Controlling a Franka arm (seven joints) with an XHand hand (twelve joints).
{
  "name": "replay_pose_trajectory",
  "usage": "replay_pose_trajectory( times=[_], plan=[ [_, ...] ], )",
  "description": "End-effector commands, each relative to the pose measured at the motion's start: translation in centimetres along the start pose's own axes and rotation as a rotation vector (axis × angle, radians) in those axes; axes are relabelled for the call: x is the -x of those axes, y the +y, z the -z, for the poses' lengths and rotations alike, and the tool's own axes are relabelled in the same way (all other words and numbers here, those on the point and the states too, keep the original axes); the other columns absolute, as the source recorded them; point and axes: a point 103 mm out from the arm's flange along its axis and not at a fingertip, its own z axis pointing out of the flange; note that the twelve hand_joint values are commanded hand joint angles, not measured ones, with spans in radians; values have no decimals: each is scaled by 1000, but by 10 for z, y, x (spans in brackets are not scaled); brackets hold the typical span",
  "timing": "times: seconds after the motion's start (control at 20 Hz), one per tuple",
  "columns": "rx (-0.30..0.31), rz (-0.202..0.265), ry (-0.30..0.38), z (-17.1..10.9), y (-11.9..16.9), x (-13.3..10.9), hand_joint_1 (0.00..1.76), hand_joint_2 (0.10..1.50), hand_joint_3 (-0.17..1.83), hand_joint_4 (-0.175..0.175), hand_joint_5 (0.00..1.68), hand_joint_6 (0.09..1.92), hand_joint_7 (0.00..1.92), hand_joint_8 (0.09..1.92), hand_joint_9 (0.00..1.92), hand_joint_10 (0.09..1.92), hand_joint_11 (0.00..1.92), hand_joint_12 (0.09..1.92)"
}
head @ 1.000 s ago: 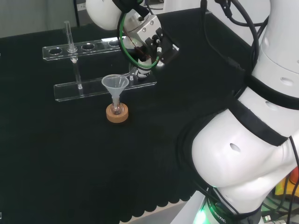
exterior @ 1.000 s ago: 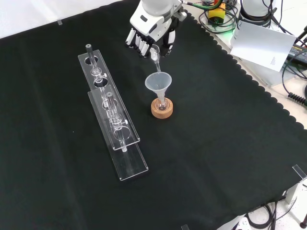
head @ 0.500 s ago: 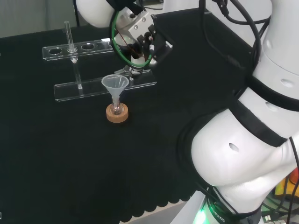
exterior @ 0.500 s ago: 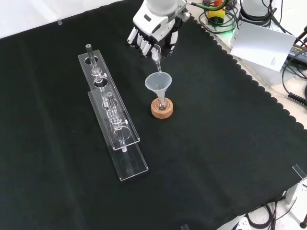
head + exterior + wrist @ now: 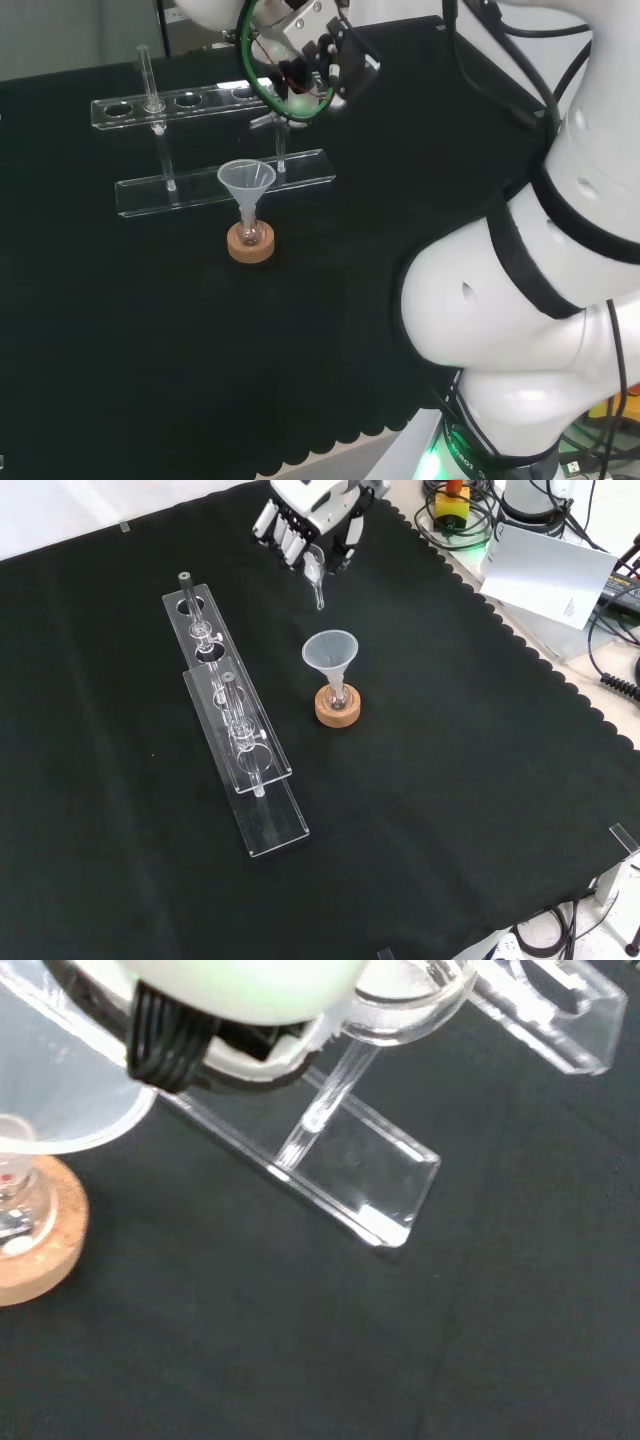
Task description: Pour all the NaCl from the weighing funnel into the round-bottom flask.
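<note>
Racks [image 5: 235, 735]: 2 clear plastic racks are overlapping along the left of the front view, a few small glass pieces standing in their holes.

Hand [image 5: 305, 515]: it is hanging at the top of the front view, above the cloth, its fingers [image 5: 285, 535] pointing down and curling round the weighing funnel.

Weighing funnel [image 5: 316, 580]: a small clear glass piece is sitting in the curled fingers, its thin stem poking out below them and pointing down. In the front view the stem's tip is hanging above the plastic funnel's mouth and slightly to its left, apart from it. Whether any salt is lying inside it cannot be told.

Plastic funnel [image 5: 330, 652]: it is standing upright in the flask's neck, right of the racks in the front view.

Round-bottom flask [image 5: 338, 695]: it is sitting on the cork ring [image 5: 338, 710], below the hand in the front view, well apart from the fingers.

Cloth [image 5: 480, 780]: black cloth is covering the bench.
</note>
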Motion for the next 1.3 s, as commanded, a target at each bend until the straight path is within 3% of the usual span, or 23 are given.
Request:
replay_pose_trajectory(
  times=[0.05, 0.4, 0.85, 1.0, 1.3],
  plan=[
    [-147, 79, -43, -47, 12, -34, 1291, 726, 594, -175, 1165, 817, 1210, 786, 1218, 423, 650, 1163],
    [-147, 90, -46, -46, 10, -35, 1291, 727, 592, -175, 1164, 818, 1209, 786, 1219, 422, 653, 1160],
    [-155, 67, -47, -47, 9, -30, 1291, 729, 589, -175, 1163, 818, 1209, 786, 1220, 420, 656, 1157],
    [-139, 83, -18, -48, 7, -21, 1291, 729, 588, -175, 1163, 818, 1208, 786, 1220, 419, 657, 1156],
    [-143, 95, -53, -44, 8, -22, 1291, 730, 587, -175, 1163, 818, 1208, 786, 1220, 417, 658, 1154]
  ],
)
